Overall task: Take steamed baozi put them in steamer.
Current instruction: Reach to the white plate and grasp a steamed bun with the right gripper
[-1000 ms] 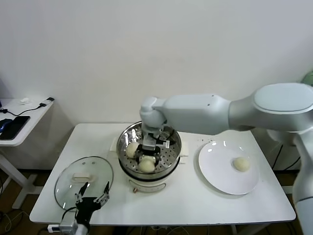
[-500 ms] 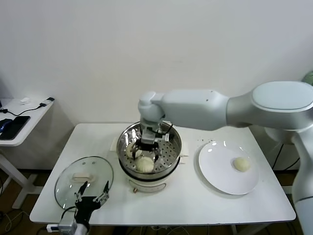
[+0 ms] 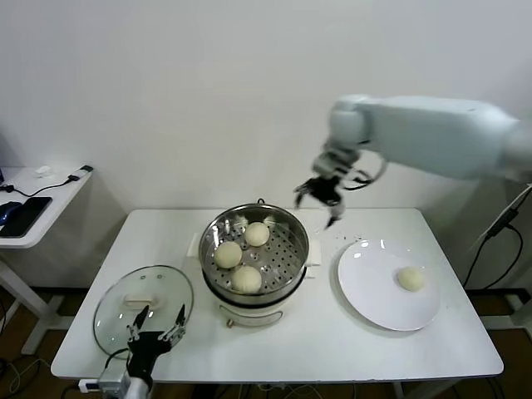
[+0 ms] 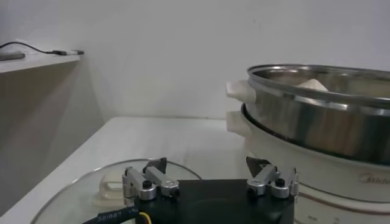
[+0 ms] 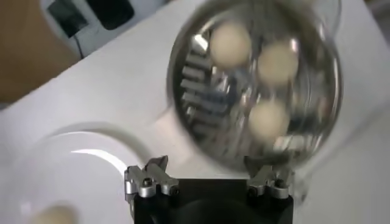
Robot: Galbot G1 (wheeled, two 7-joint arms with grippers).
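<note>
At lower left the left gripper [image 3: 155, 326] idles, fingers wide, over the glass lid [image 3: 143, 306]; three baozi sit in the centre steamer [image 3: 254, 249]; the right gripper [image 3: 322, 199], empty and spread, hangs up-left of the last baozi [image 3: 409, 278] on the plate [image 3: 376, 295], so it is the nearer.

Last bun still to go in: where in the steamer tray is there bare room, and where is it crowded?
In the steamer, three baozi crowd the tray's left and near side. Bare perforated tray lies on the side toward the plate, bordered by the rim and those buns. The right gripper hangs open above the table, between steamer and plate; the left gripper waits open over the glass lid.
</note>
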